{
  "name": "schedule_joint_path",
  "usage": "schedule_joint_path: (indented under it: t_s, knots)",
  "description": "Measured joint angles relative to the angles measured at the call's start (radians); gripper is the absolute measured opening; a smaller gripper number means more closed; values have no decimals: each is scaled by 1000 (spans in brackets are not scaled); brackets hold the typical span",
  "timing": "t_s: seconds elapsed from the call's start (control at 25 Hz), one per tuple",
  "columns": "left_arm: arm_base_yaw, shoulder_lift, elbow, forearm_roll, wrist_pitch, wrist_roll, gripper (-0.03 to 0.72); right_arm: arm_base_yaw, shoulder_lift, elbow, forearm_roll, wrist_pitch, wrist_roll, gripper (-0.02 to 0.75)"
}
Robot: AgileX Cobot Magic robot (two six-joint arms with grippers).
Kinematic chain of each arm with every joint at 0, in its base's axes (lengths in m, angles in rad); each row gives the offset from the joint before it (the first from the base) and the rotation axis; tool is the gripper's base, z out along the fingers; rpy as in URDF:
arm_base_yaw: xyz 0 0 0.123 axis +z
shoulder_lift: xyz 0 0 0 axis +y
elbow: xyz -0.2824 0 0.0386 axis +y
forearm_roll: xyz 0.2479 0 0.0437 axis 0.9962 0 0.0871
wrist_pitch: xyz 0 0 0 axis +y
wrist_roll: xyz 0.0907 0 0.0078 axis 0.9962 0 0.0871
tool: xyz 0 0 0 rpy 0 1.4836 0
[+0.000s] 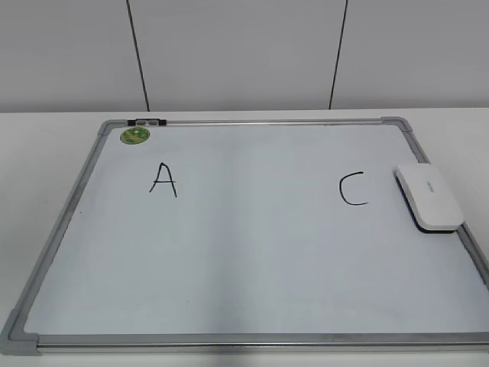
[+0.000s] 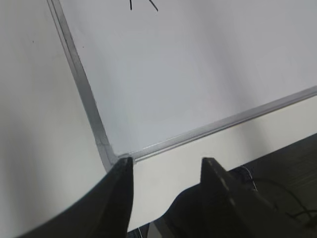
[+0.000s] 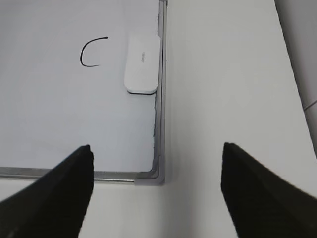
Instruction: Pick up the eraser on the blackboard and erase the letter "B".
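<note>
A white eraser [image 1: 429, 196] lies flat on the right edge of a whiteboard [image 1: 229, 260], its long side along the silver frame, just right of a black hand-drawn letter C [image 1: 354, 189]. A black letter A [image 1: 163, 180] sits well apart on the board's left half, and the surface between the two letters is bare white; no letter B is visible. A small round green magnet [image 1: 135, 136] rests near the top left corner. The board lies on a white table [image 1: 46, 145]. The right gripper [image 3: 156, 168] hovers above the board's near right corner, fingers spread wide, holding nothing. The left gripper [image 2: 166, 171] hovers above the near left corner, fingers apart, also empty.
</note>
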Motion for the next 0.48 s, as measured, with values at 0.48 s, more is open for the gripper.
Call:
schedule_joint_path:
  t_s: [0.48]
  knots:
    - [0,-470,359,121,-16,-49,342,15,-258,276,-17,114,30,595]
